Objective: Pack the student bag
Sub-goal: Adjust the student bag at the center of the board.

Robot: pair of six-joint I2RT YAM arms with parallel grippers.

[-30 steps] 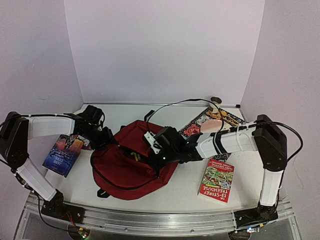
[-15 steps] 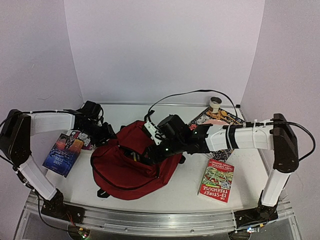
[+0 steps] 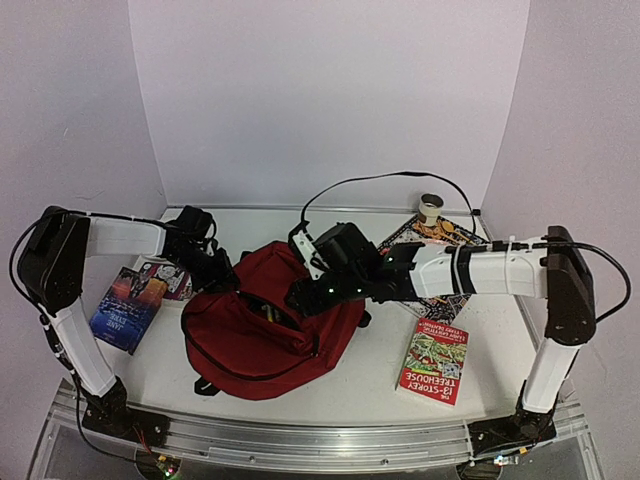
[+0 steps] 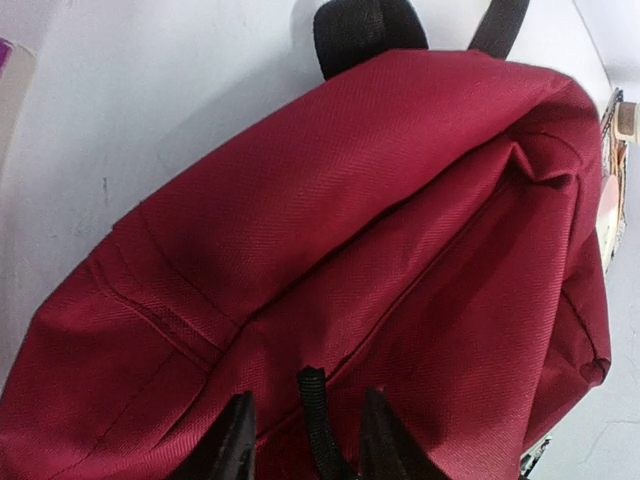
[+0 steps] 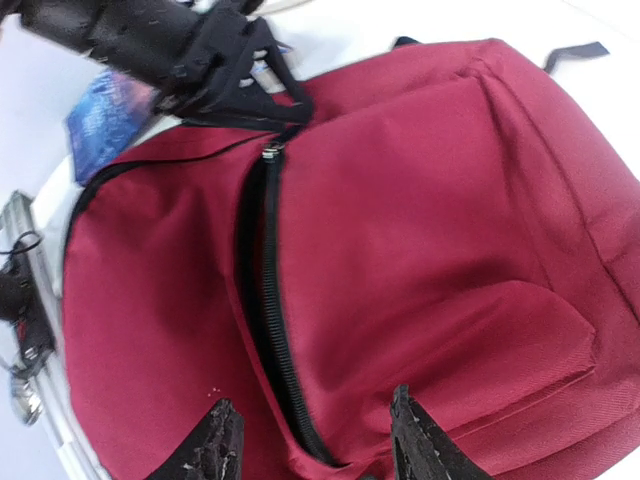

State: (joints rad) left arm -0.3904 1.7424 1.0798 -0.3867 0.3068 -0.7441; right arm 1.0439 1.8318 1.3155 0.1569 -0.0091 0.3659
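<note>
The student bag is a dark red backpack lying in the middle of the table, and it fills the left wrist view and the right wrist view. Its black zipper is partly undone. My left gripper is at the bag's upper left edge, open, with a black pull strap between its fingers and gaps on both sides. My right gripper hovers open over the zipper, holding nothing, above the bag's centre.
A blue book lies left of the bag. A green and red treehouse book lies to the right. A patterned book sits under the right arm, with a small roll behind it by the back wall.
My right gripper has opened and reached further left over the bag. My left gripper has slid right onto the bag's edge and its jaws have narrowed around the strap.
</note>
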